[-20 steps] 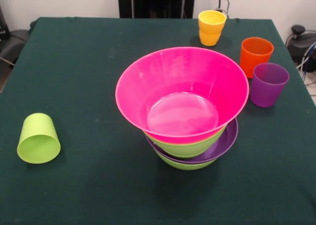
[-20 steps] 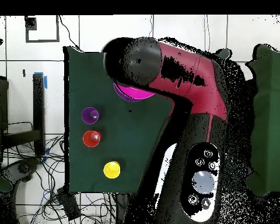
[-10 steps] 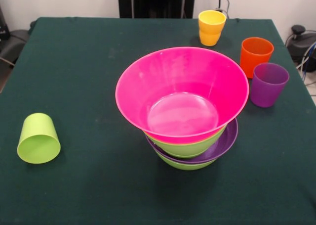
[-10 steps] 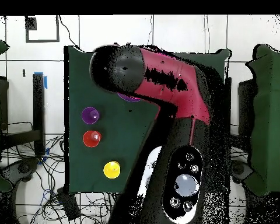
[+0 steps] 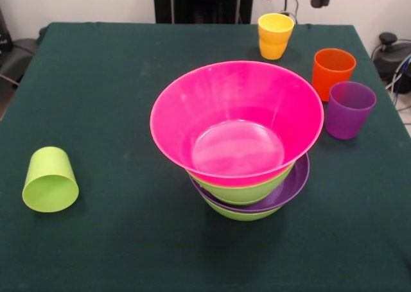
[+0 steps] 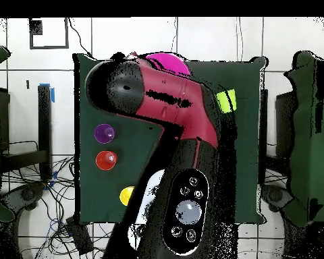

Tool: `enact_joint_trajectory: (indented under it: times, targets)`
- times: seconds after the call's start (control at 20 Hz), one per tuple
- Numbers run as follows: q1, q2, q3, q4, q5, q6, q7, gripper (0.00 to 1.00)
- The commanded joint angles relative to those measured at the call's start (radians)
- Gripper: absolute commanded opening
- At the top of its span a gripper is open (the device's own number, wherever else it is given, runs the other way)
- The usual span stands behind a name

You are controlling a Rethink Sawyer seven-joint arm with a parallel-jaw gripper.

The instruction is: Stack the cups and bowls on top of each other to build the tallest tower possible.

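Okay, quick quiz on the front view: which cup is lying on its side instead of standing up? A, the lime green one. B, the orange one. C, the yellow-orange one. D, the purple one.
A. The lime green cup lies tipped over with its mouth facing the camera, alone on the cloth, while the yellow-orange cup, orange cup and purple cup all stand upright.

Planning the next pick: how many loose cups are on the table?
4: lime green cup on its side, front view's left; yellow-orange cup, orange cup, purple cup upright at right.
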State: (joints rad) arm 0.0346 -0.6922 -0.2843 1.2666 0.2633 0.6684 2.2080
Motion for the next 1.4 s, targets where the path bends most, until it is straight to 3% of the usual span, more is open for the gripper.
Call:
enact_joint_trajectory:
  times: [0.05,1.1,1.4]
  targets:
    - [0.056,0.095,-0.002,0.119,0.023,-0.052,0.312,1.0]
    - [0.168,0.201,-0.079,0.101,0.096,-0.146,0.487,1.0]
    - [0.175,0.214,-0.076,0.109,0.124,-0.159,0.492,1.0]
